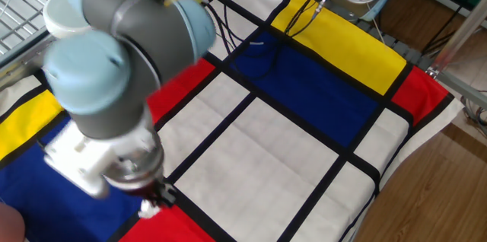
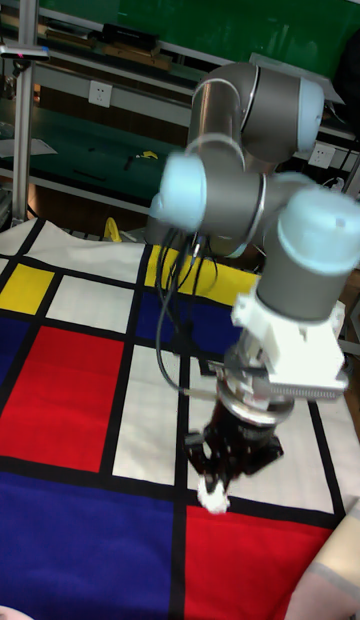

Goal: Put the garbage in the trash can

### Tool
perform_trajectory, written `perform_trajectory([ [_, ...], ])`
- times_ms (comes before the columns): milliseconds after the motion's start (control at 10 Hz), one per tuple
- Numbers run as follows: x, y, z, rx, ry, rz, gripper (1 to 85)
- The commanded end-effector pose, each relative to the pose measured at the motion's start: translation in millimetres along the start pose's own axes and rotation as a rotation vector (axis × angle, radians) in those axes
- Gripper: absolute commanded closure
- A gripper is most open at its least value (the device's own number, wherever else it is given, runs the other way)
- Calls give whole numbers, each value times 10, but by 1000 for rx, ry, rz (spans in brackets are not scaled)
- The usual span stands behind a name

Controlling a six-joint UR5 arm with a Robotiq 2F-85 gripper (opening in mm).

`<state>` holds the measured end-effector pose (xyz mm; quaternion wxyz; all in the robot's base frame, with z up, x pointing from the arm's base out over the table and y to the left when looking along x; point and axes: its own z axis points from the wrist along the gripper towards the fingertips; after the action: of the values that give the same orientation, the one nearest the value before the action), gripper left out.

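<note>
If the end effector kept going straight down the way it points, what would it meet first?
Likely the cloth-covered table right beneath it. The end effector already pinches the garbage, so that wad would touch down first; it is roughly a hand's width above the cloth.

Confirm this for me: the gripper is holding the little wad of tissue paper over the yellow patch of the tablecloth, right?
Not quite. The gripper does have the tissue wad pinched at its fingertips, but the wad hangs above the black line between a white and a red patch of the tablecloth, not a yellow one. The tall fixed view shows this best.
</note>
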<state>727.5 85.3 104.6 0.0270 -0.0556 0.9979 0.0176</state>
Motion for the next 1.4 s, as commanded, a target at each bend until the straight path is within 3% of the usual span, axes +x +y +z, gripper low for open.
perform_trajectory([
  [0, 227, -252, -558, -41, 38, 2, 847],
  [300, 367, -345, -610, -34, 2, 21, 847],
  [600, 393, -317, -606, -39, 13, 44, 847],
  [800, 448, -395, -606, -7, 34, 124, 847],
  [900, 437, -492, -606, 31, 26, 187, 847],
  [1000, 374, -579, -609, 62, -3, 229, 847],
  [1100, 239, -558, -611, 48, -53, 234, 847],
  [1300, 180, -719, -628, 106, -85, 256, 847],
])
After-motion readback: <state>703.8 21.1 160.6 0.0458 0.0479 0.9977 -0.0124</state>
